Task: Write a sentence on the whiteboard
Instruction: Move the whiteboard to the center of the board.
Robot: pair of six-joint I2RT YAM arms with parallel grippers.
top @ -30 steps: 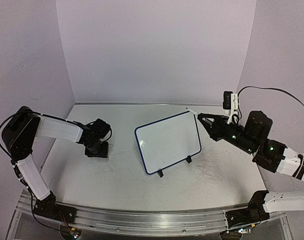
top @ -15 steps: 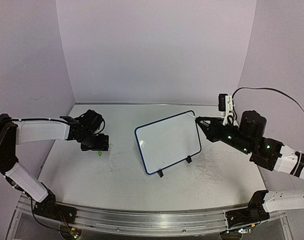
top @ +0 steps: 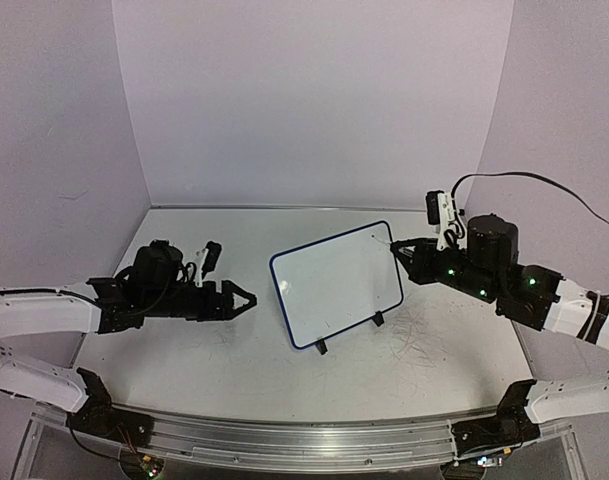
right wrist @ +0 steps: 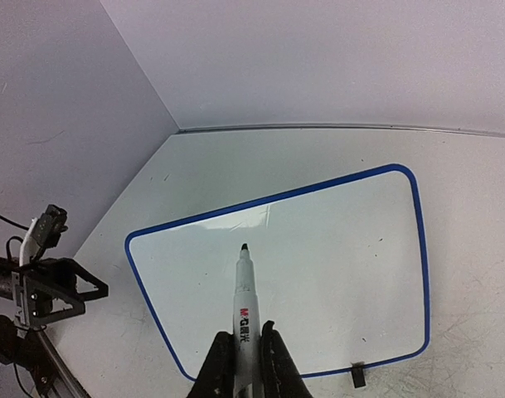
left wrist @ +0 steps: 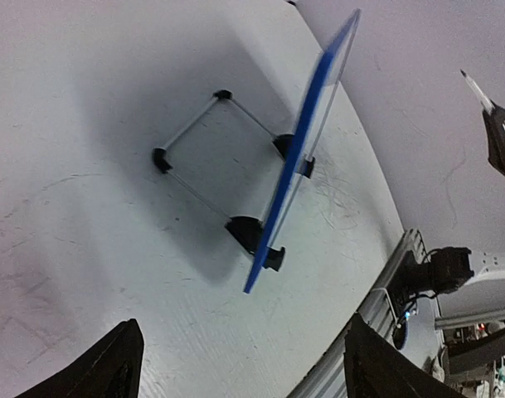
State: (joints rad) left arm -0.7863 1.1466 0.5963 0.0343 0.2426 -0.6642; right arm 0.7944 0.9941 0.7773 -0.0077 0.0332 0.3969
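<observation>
The whiteboard point(top: 336, 285), white with a dark blue rim, stands tilted on two black feet at the table's middle. Its face point(right wrist: 318, 265) is blank; no sentence shows on it. My right gripper point(right wrist: 245, 344) is shut on a white marker point(right wrist: 245, 303), whose dark tip hovers in front of the board's upper part. From above, the right gripper point(top: 404, 250) sits just off the board's upper right corner. My left gripper point(top: 246, 298) hovers above the table, left of the board, open and empty. Its wrist view shows the board edge-on point(left wrist: 306, 141) beyond the spread fingers point(left wrist: 123, 365).
A wire stand point(left wrist: 211, 141) props the board from behind. Faint grey scribbles point(top: 424, 335) mark the tabletop right of the board. A metal rail point(top: 304, 440) runs along the near edge. Lilac walls close in the back and both sides.
The left arm has swung from pointing down at the table to pointing at the board, and its jaws have opened. The right gripper has edged down with the marker.
</observation>
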